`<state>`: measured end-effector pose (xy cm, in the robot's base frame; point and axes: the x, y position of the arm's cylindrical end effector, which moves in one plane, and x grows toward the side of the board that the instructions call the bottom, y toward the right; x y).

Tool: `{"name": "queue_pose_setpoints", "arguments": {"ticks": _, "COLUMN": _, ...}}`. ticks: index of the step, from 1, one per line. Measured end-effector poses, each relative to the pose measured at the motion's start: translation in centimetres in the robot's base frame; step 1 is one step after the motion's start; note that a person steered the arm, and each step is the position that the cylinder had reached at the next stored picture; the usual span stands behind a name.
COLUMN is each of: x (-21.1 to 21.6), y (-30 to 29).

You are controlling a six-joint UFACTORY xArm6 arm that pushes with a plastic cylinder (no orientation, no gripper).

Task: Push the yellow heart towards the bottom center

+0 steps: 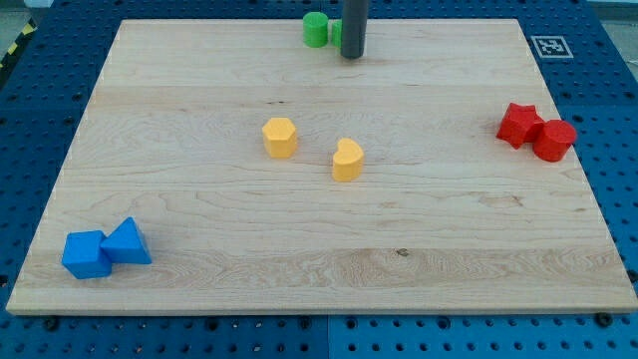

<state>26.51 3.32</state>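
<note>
The yellow heart lies near the middle of the wooden board, just right of centre. A second yellow block, hexagonal, lies to its upper left, apart from it. My tip is at the view's top centre, well above the heart and not touching it. The rod rises out of the frame. Right beside the tip, on its left, are green blocks, one partly hidden behind the rod.
A red star and a red rounded block touch each other at the right edge. A blue cube and a blue triangle touch at the bottom left corner.
</note>
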Motion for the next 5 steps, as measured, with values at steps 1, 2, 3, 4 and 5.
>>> {"name": "queue_pose_setpoints", "arguments": {"ticks": 1, "x": 0.0, "y": -1.7}}
{"name": "queue_pose_setpoints", "arguments": {"ticks": 2, "x": 0.1, "y": -1.9}}
{"name": "queue_pose_setpoints", "arguments": {"ticks": 3, "x": 0.1, "y": -1.9}}
{"name": "queue_pose_setpoints", "arguments": {"ticks": 4, "x": 3.1, "y": -5.7}}
{"name": "queue_pose_setpoints", "arguments": {"ticks": 5, "x": 8.8, "y": -7.6}}
